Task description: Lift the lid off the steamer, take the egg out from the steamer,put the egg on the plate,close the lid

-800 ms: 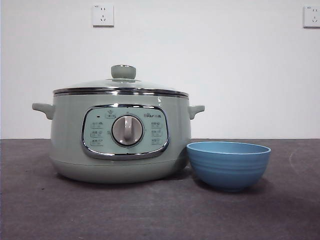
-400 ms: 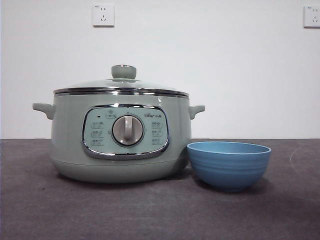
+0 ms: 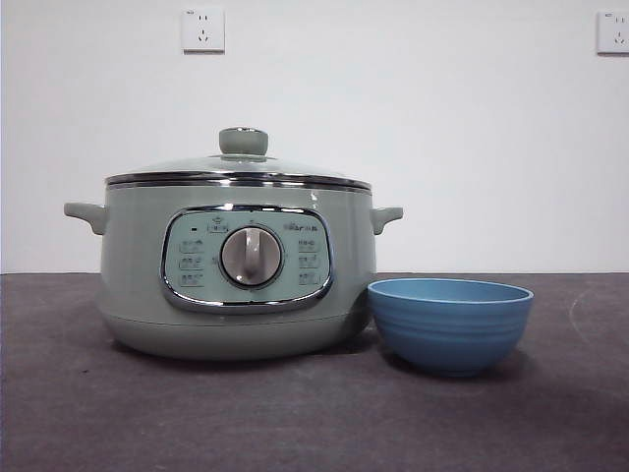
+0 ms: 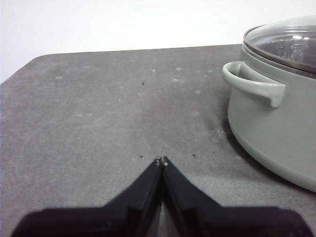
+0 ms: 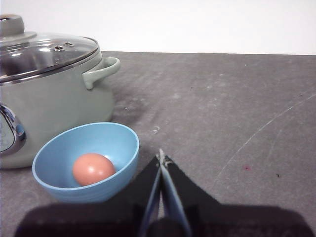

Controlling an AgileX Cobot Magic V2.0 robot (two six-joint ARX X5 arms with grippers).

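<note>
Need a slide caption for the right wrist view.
Brown egg in the small blue bowl beside the lidded sage-green steamer; right gripper shut.

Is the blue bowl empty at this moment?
No: the right wrist view shows a brown egg lying inside the plate, beside the steamer with the lid on it.

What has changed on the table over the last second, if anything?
Nothing visibly changed. The lid sits on the steamer as before, and the blue bowl stands beside it in the same spot. No arm entered the front view. Now, the egg lies in the bowl, and the left end effector and right end effector are both shut, away from everything.
</note>
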